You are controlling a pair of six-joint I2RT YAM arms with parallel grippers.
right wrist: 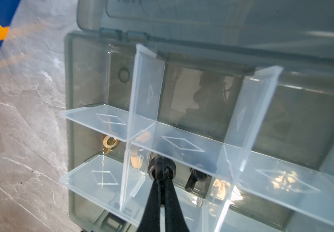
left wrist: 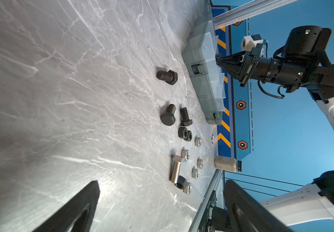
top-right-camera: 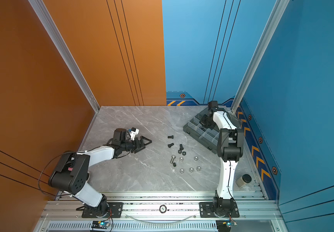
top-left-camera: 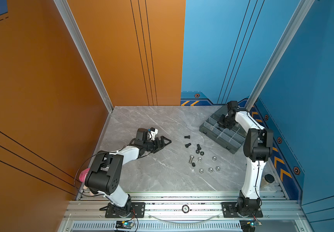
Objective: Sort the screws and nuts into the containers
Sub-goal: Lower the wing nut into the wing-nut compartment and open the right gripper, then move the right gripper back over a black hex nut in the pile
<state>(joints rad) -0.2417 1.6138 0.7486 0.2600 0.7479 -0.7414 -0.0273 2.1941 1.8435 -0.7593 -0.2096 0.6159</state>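
Observation:
The containers are compartments of a smoky-grey organiser box (top-left-camera: pixel 214 138) (top-right-camera: pixel 197 138) (right wrist: pixel 69 84), lid up, at the back right. My right gripper (top-left-camera: pixel 220 127) (right wrist: pixel 162 170) reaches into a middle-row compartment, shut on a black nut (right wrist: pixel 162 167). A black winged nut (right wrist: pixel 195 178) lies beside it, and a brass winged nut (right wrist: pixel 108 143) sits in the neighbouring compartment. On the table lie black screws (top-left-camera: pixel 187 137) (left wrist: pixel 167 77), a silver screw (top-left-camera: pixel 191 159) (left wrist: pixel 175 168), black nuts (top-left-camera: pixel 201 153) and silver nuts (top-left-camera: pixel 210 170) (left wrist: pixel 199 163). My left gripper (top-left-camera: pixel 165 145) (left wrist: pixel 160 200) rests open and empty, left of them.
A small jar with a black cap (top-left-camera: pixel 267 179) (top-right-camera: pixel 244 180) (left wrist: pixel 225 163) lies at the front right, near the table's metal rail (top-left-camera: pixel 182 194). Orange and blue walls close off the left, back and right sides.

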